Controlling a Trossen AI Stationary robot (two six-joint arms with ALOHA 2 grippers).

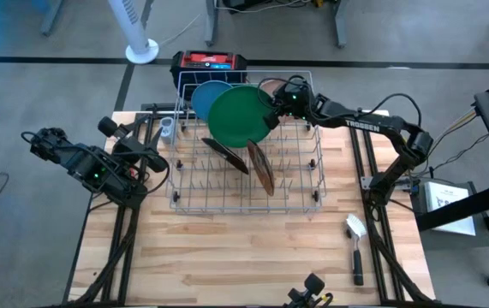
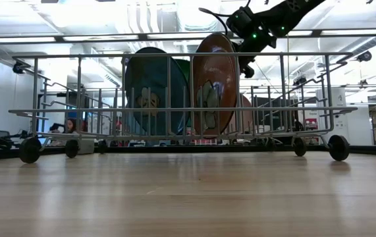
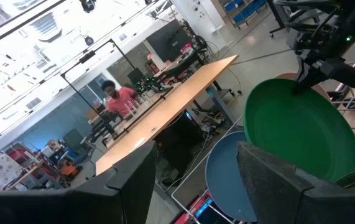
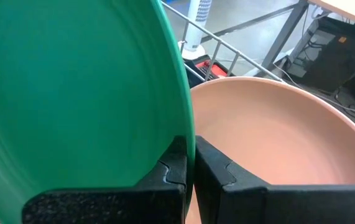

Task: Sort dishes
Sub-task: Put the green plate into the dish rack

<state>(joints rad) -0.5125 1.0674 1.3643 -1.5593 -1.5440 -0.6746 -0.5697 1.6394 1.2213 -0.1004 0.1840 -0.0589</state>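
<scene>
**A:** Starting near the frame's bottom, what matters?

**B:** The grey wire rack (image 1: 244, 175) at centre holds one dark teal and one orange-brown round plate (image 1: 261, 167) on edge. Just above them, the right gripper (image 1: 271, 109) is pinched tight on the rim of the large green round plate (image 1: 240, 115), held tilted over the rack's far end.

**A:** And beyond?

**B:** A light blue plate (image 1: 203, 96) and a pale pink plate (image 4: 289, 130) stand behind it. The left gripper (image 1: 157, 158), jaws spread, waits at centre left, farther off.
</scene>
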